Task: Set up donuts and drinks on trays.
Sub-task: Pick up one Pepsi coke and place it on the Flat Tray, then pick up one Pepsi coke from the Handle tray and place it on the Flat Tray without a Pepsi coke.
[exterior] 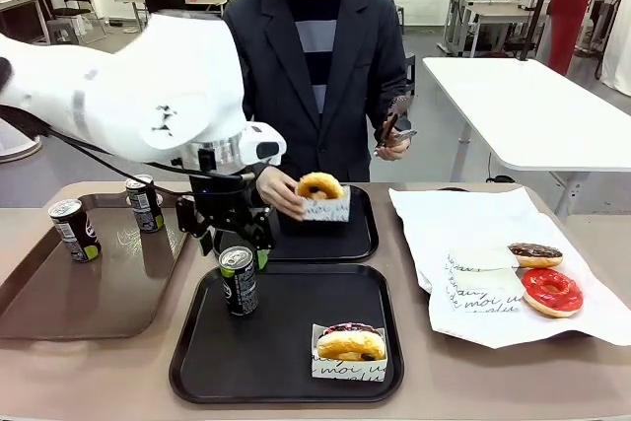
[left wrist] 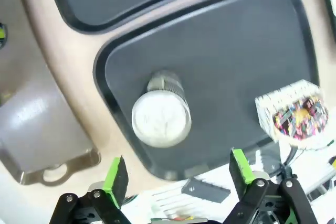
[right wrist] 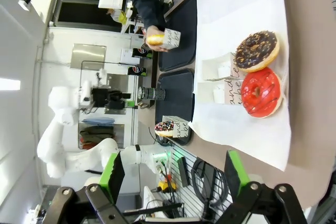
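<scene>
My left fingers [left wrist: 116, 177] are spread wide with nothing between them. They hang just above the can [exterior: 238, 280], which stands upright at the 10 o'clock corner of the near black tray [exterior: 286, 327]. A sprinkled donut [exterior: 350, 344] in its sleeve sits at that tray's 5 o'clock. At the far tray [exterior: 343, 240], the person's hand [exterior: 279, 191] holds another sleeved donut [exterior: 320, 186]. My right fingers [right wrist: 113, 174] gape empty. A chocolate donut [exterior: 535, 254] and a red donut [exterior: 552, 291] lie on white paper [exterior: 463, 214] at the surface's 3 o'clock.
</scene>
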`<state>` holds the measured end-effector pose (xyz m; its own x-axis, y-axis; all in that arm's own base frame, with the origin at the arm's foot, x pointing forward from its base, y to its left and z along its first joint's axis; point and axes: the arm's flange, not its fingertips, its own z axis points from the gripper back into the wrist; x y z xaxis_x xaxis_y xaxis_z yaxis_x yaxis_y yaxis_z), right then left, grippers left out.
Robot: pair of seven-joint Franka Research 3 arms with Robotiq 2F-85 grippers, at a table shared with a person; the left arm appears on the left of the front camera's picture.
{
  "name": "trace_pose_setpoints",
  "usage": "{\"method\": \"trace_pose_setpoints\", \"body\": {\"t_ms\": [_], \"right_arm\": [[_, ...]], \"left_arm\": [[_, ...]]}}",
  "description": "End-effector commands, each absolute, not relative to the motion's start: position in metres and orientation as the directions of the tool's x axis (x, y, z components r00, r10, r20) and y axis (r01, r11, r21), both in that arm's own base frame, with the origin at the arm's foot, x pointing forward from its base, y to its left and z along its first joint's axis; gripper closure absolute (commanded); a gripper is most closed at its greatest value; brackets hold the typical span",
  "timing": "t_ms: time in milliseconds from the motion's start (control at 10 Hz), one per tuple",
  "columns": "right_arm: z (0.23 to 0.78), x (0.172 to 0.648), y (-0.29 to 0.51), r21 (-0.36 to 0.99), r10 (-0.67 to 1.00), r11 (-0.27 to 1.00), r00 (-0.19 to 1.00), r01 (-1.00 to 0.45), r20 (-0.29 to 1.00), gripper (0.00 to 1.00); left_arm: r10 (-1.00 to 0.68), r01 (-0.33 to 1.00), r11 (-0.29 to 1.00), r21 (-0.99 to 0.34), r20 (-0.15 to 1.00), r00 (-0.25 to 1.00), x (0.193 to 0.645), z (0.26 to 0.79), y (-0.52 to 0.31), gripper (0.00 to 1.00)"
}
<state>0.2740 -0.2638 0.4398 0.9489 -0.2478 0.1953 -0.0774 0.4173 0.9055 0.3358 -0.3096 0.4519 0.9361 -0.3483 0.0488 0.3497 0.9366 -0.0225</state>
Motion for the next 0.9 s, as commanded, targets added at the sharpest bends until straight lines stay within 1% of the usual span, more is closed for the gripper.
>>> {"method": "trace_pose_setpoints", "body": {"t_ms": [0, 100, 200, 300, 500, 600, 800], "right_arm": [[0.439, 0.275, -0.264, 0.911, -0.257, 0.399, 0.942, -0.099, 0.215, 0.00], [0.439, 0.275, -0.264, 0.911, -0.257, 0.399, 0.942, -0.099, 0.215, 0.00], [0.439, 0.275, -0.264, 0.911, -0.257, 0.399, 0.942, -0.099, 0.215, 0.00], [0.439, 0.275, -0.264, 0.911, -0.257, 0.399, 0.942, -0.099, 0.215, 0.00], [0.439, 0.275, -0.264, 0.911, -0.257, 0.399, 0.942, -0.099, 0.215, 0.00], [0.439, 0.275, -0.264, 0.911, -0.257, 0.399, 0.942, -0.099, 0.215, 0.00], [0.439, 0.275, -0.264, 0.911, -0.257, 0.399, 0.942, -0.099, 0.215, 0.00]], "left_arm": [[-0.400, 0.404, 0.915, -0.015, 0.113, 0.909, 0.289, 0.482, -0.274, 0.00], [-0.393, 0.401, 0.916, -0.019, 0.159, 0.906, 0.270, 0.497, -0.253, 0.00], [-0.367, 0.378, 0.925, -0.021, 0.197, 0.909, 0.262, 0.505, -0.235, 0.00], [-0.336, 0.353, 0.934, -0.050, 0.213, 0.918, 0.263, 0.509, -0.220, 0.00], [-0.276, 0.300, 0.949, -0.094, 0.205, 0.939, 0.272, 0.504, -0.203, 0.00], [-0.320, 0.335, 0.941, -0.039, 0.215, 0.923, 0.262, 0.518, -0.221, 0.00], [-0.320, 0.335, 0.941, -0.039, 0.215, 0.923, 0.262, 0.518, -0.221, 0.00]]}}
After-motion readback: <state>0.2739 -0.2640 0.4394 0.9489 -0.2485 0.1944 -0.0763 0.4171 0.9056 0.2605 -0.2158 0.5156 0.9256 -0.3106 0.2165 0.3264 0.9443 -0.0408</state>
